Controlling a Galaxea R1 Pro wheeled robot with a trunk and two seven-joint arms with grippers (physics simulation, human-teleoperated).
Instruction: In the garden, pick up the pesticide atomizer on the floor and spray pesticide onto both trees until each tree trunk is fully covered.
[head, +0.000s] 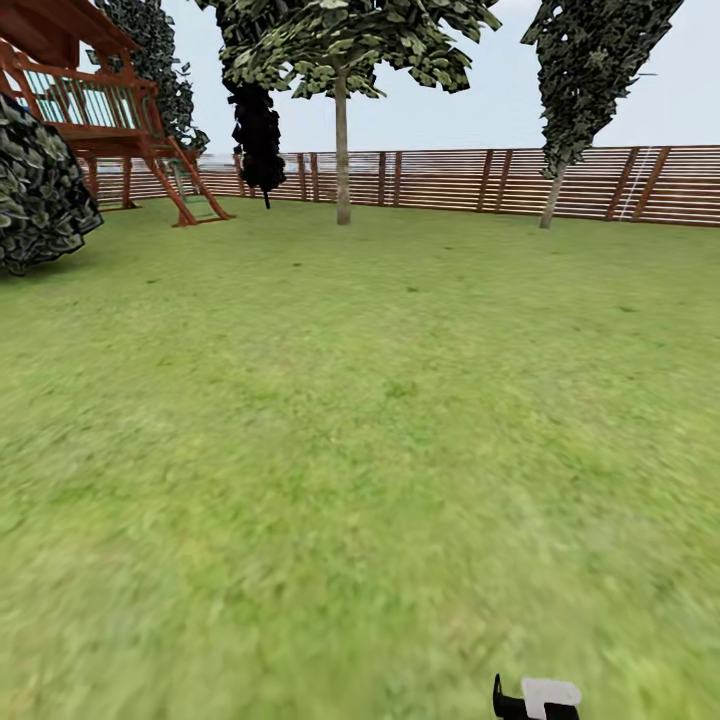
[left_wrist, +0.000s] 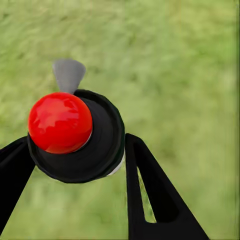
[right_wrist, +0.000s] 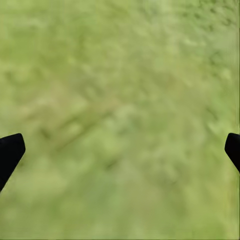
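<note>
Left gripper: fingers closed on the pesticide atomizer, black body and red top seen end-on over the grass. Right gripper: fingers spread wide above bare lawn, holding nothing. Head view: two pale-trunked trees and stand far off by the wooden fence, playset far left.

Two trees stand before the fence across the lawn, a play structure to their left, a bush nearer left.
</note>
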